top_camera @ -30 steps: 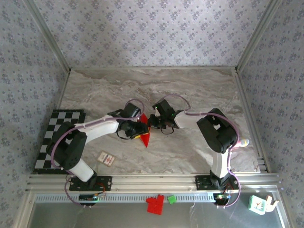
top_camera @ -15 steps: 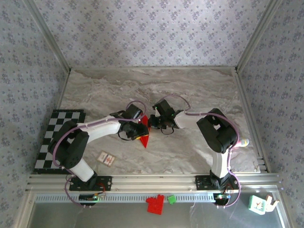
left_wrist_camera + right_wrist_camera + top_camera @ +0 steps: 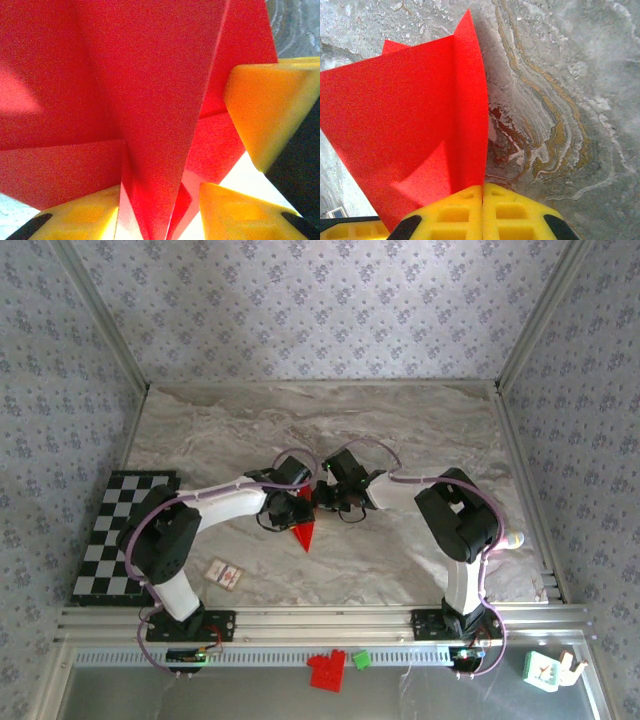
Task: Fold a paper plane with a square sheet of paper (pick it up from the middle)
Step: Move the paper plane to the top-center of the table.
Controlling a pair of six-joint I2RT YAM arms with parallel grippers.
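Entry, left to right. Left tool [image 3: 287,508]: at mid-surface, jaws part-way apart astride the red paper [image 3: 303,536]. One yellow finger [image 3: 80,215] touched the sheet and a strip of light showed beside the other, so I judged it set around the fold rather than clamped. Red paper: creased into a pointed, dart-like shape, between my two tools, tip toward the near edge. Whether it hung clear of the surface [image 3: 420,430] I could not tell. Right tool [image 3: 326,498]: jaws shut flat together, pinching the paper's edge. Handling, as I judged it: very light, thin, limp away from the creases, readily crumpled or torn, and smooth enough to slide from hard pads. It was best taken on the centre crease, where stacked layers stiffened it, not on a loose flap. Views: the top camera gave the layout, arms meeting over the paper, but hid how the pads sat. My left wrist camera gave the overlapping layers close up. My right wrist camera gave the closed pads and the veined marble beyond the sheet.
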